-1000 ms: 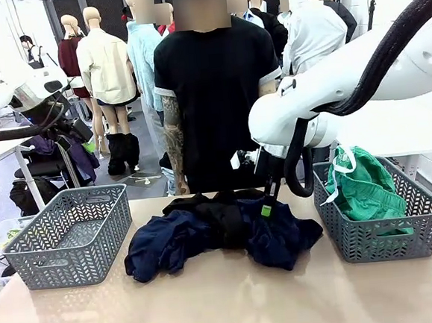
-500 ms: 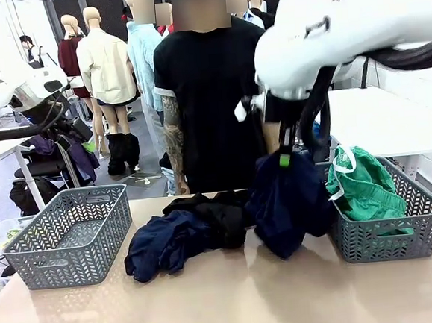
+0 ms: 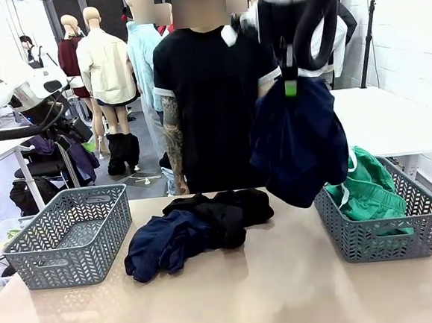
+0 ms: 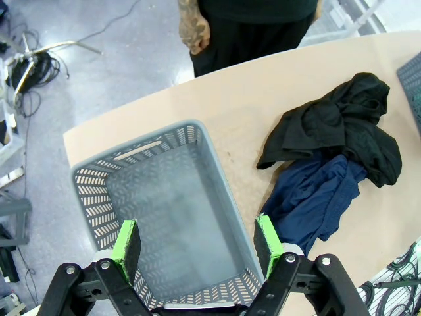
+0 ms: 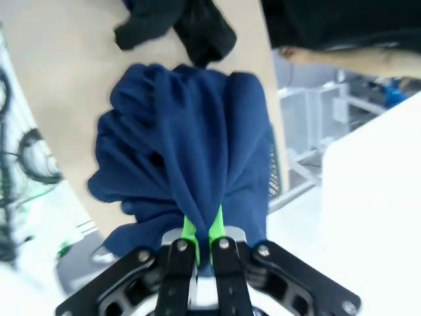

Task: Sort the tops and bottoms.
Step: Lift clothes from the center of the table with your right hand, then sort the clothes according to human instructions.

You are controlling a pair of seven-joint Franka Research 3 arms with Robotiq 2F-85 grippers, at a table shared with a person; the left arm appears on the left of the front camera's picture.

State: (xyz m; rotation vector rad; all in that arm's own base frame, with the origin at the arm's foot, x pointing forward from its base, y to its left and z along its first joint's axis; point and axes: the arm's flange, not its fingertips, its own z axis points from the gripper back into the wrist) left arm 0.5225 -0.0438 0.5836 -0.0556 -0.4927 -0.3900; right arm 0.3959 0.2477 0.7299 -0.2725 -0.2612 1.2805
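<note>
A shared table [image 3: 234,295] seen from the robot's side, with a person [image 3: 211,94] in a black T-shirt standing at the far edge, arms down, not touching the clothes.

The right gripper [image 3: 291,88] is raised high above the right half of the table. Its green pads are pressed together on a bunched fold of a dark navy garment [image 3: 298,144], which hangs free in the air, clear of the tabletop. Its lower edge hangs in front of the far left corner of the right-hand grey basket [image 3: 387,241]. Whether this garment is a top or a bottom cannot be told from its crumpled shape.

The bright green trousers [image 3: 364,187] are already sorted: they lie heaped inside the right-hand basket, rising above its rim.

The left-hand grey basket [image 3: 66,252] holds nothing. The left gripper [image 4: 195,222] hovers directly above it, fingers spread wide, gripping nothing.

Two pieces are left on the table between the baskets: a black garment [image 3: 220,210] and, touching it on the side toward the left basket, a second navy garment [image 3: 163,244], both crumpled.

By this reading the sort is well short of halfway: one piece is binned, one is in the air and apparently headed for the right-hand basket, and two wait in the middle. No top has yet gone into the left-hand basket.
</note>
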